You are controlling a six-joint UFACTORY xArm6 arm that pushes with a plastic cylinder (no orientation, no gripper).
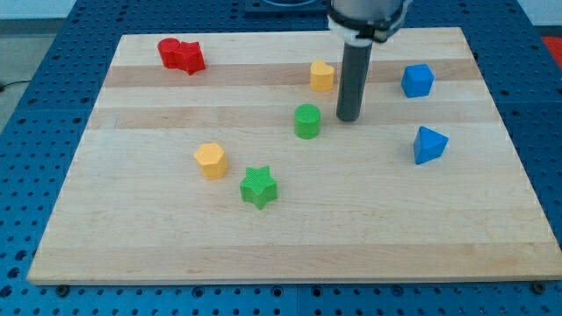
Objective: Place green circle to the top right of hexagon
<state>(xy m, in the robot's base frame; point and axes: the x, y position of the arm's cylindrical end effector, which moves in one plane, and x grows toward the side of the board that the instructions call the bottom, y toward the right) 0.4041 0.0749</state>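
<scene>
The green circle block (307, 121) stands near the board's middle, a little toward the view's top. The yellow hexagon block (211, 161) lies toward the view's lower left of it, well apart. My tip (349, 118) is on the board just to the view's right of the green circle, with a small gap between them. The rod rises straight up to the arm at the view's top.
A green star (259, 187) lies right of the hexagon, toward the view's bottom. A yellow heart-like block (322, 75) sits above the circle. A red block (181, 55) is at top left. A blue cube (418, 80) and a blue triangular block (429, 145) are at right. The wooden board (290, 254) ends on all sides.
</scene>
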